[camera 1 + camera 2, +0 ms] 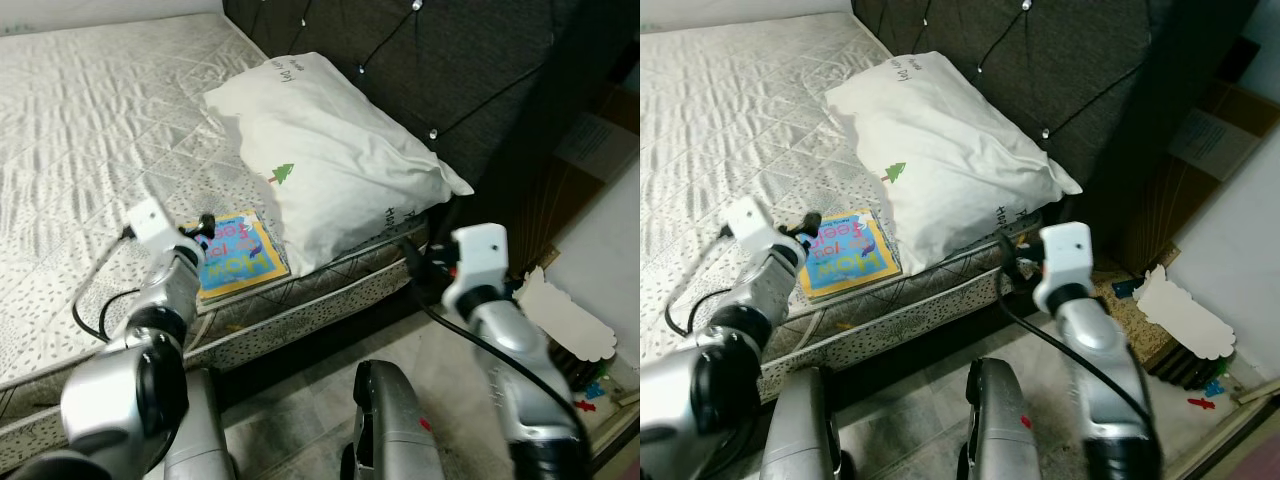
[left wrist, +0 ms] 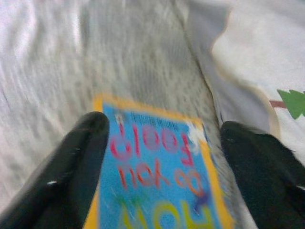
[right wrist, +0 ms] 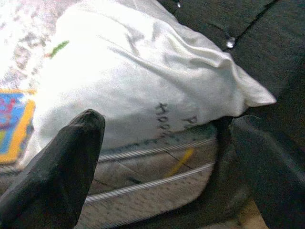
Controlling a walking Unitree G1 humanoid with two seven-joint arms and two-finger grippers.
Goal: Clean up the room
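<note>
A thin, flat picture book [image 1: 237, 255] with a blue cover and yellow border lies on the quilted, speckled mattress [image 1: 90, 130] near its edge, its corner tucked just beside a plump white pillow [image 1: 330, 160] printed with a small green tree. The left gripper [image 2: 167, 157] hovers over the book, fingers [image 2: 76, 167] spread wide and holding nothing, a black cable [image 1: 95, 310] looping beside it. The right gripper [image 3: 167, 157] hangs off the bed's edge by the dark tufted headboard [image 1: 450, 60], fingers likewise wide apart and empty, with a white scalloped card [image 1: 560, 315] on the floor nearby

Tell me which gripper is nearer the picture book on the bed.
Left. The left gripper hovers open at the picture book, its fingers straddling it. The right gripper is off the mattress edge, below the pillow.
</note>
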